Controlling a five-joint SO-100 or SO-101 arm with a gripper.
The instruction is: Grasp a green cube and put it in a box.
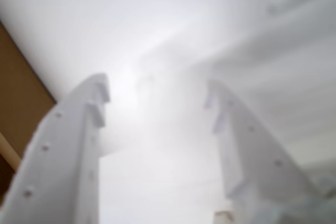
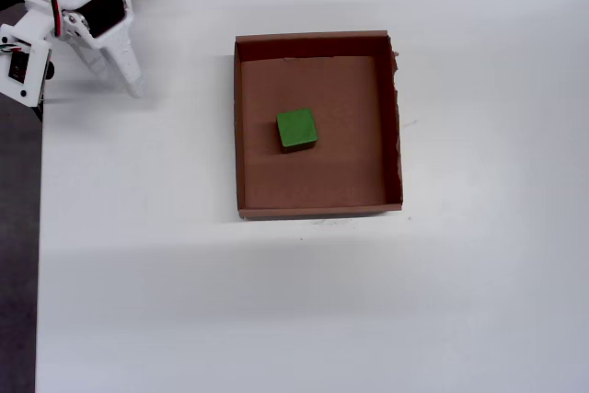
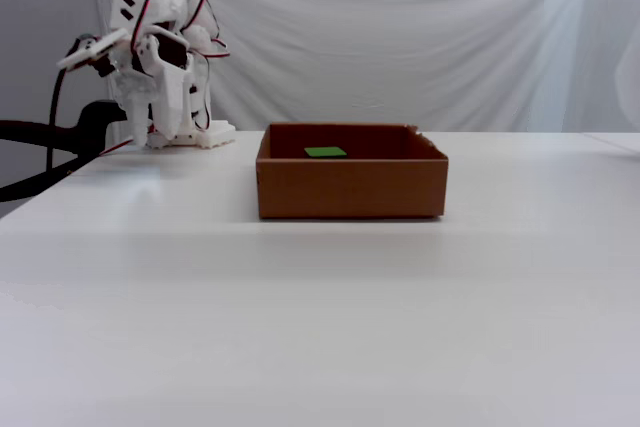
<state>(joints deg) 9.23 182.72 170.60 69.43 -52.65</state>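
My gripper (image 2: 129,80) hangs at the overhead view's left, fingers parted and empty, over bare table. Well off to its right sits the box (image 2: 241,135), the green cube (image 2: 297,129) flat on its floor, left of centre, touching no wall. I judge the job done, so parking clear is best. The cube has no long axis; its edges sit slightly askew to the walls.

Bright, even light washes all three views. The wrist view is badly blurred and hazy, with white glare between the two fingers of the pincer (image 1: 157,103). The overhead view is sharp; the white worktop (image 2: 460,301) is nearly overexposed and shadows are faint. The fixed view is slightly soft, with a pale sheen on the worktop.
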